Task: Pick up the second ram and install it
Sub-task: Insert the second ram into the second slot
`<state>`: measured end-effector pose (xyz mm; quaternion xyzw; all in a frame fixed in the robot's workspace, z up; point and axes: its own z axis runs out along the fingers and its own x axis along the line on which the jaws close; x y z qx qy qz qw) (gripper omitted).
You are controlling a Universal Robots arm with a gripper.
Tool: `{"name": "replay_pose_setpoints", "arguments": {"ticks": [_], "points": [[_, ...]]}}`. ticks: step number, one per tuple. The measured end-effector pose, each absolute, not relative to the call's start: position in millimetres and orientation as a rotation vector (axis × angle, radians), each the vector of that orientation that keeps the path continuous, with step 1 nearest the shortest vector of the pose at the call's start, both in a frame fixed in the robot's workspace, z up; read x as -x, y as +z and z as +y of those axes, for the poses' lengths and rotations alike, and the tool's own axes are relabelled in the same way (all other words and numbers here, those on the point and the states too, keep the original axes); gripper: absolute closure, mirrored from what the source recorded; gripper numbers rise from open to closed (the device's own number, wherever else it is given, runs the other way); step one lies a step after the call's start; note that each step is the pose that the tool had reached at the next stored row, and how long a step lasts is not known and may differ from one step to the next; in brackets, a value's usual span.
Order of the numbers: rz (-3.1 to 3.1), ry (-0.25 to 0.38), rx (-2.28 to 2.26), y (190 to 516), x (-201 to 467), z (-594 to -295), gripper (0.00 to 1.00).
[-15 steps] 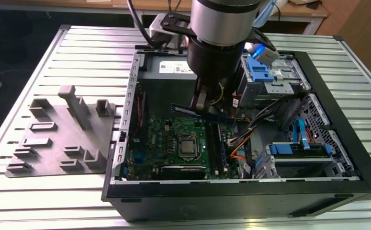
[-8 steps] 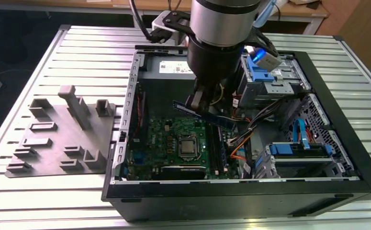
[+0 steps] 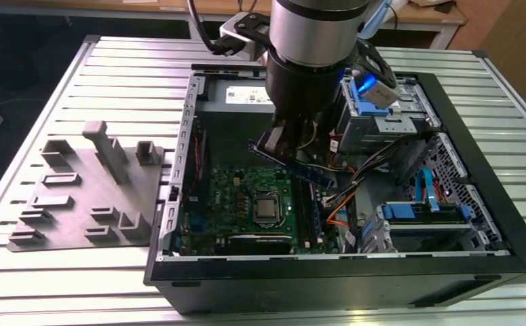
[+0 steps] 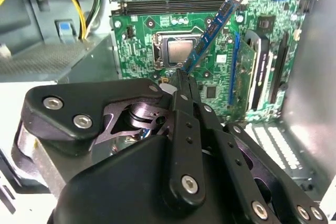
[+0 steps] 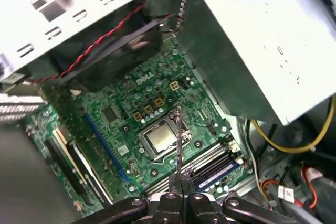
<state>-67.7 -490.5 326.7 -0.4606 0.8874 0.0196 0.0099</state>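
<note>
The second ram (image 3: 306, 172) is a thin, long, dark blue stick with dark chips; gripped partway along between the jaws, it hangs tilted in the air, clear of the green motherboard (image 3: 235, 198) below it.

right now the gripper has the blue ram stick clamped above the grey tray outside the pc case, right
Not quite. The gripper does have the blue ram stick clamped, but above the green motherboard inside the pc case, not the grey tray outside it; the exterior view shows this.
</note>
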Motion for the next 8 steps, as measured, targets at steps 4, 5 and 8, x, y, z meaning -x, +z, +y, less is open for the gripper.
{"name": "replay_pose_setpoints", "arguments": {"ticks": [4,5,8], "points": [[2.82,0.06,1.335,326.3,67.7,-490.5,0.92],[2.831,0.06,1.309,326.2,67.7,-490.5,0.92],[2.865,0.059,1.232,325.9,67.7,-490.5,0.92]]}}
